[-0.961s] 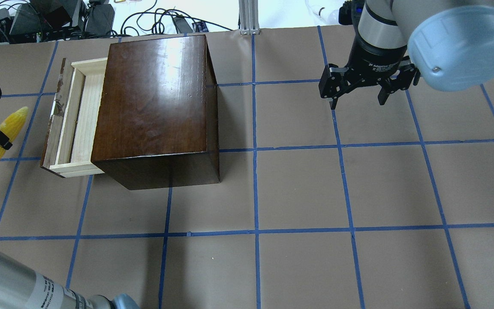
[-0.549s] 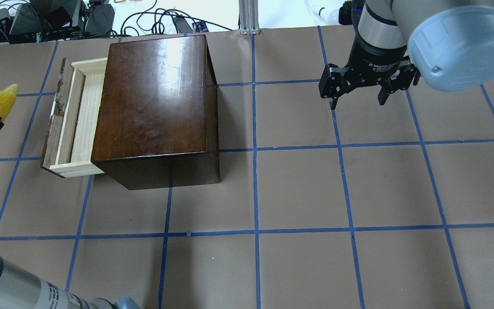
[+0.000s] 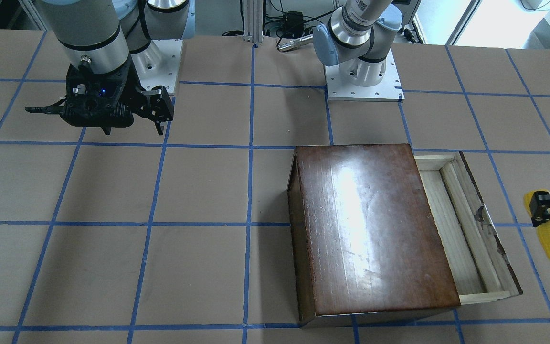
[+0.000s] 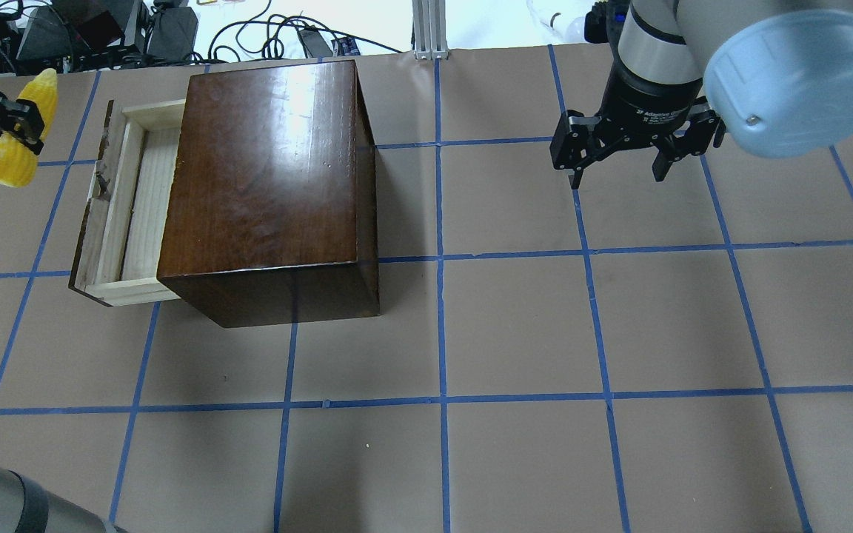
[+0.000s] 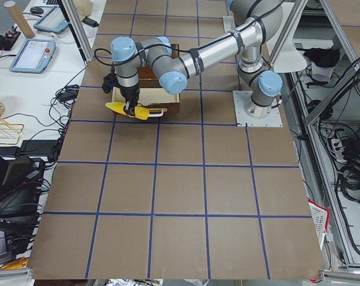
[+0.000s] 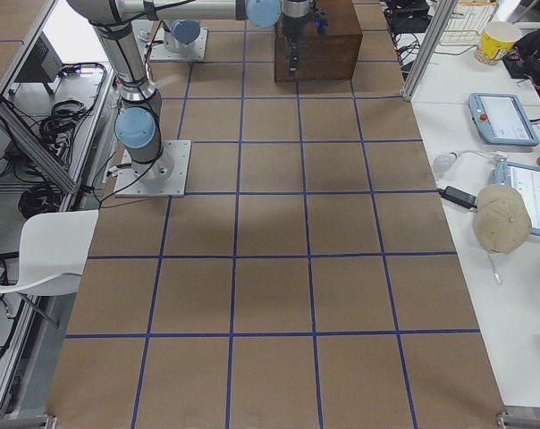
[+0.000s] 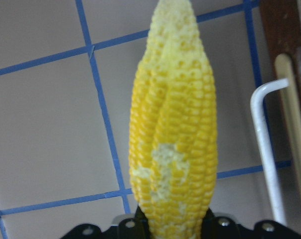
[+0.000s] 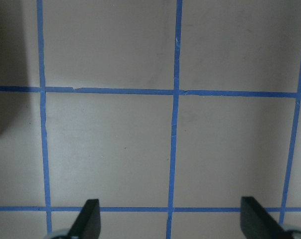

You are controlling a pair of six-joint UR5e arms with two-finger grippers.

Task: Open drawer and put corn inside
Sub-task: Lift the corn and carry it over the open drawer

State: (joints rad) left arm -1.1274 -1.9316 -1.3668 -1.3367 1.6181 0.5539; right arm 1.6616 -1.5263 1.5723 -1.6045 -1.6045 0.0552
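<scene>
The dark-brown box [image 4: 263, 178] stands at the table's left, also seen in the front view [image 3: 370, 229]. Its pale wooden drawer [image 4: 130, 215] is pulled out to the left and is empty; it also shows in the front view [image 3: 461, 229]. My left gripper [image 4: 15, 122] is shut on the yellow corn [image 4: 12, 164] and holds it in the air, left of the drawer's far end. The left wrist view shows the corn [image 7: 173, 124] beside the drawer's metal handle [image 7: 265, 149]. My right gripper [image 4: 619, 174] is open and empty, hanging far to the right.
The table is brown paper with a blue tape grid [image 4: 441, 400]. Cables and equipment [image 4: 101, 29] lie beyond the far edge. The arm bases [image 3: 363, 76] stand on the robot's side of the table.
My left gripper has carried the corn toward the table's far edge and a little nearer the drawer. The drawer, the box and the right arm have not moved.
</scene>
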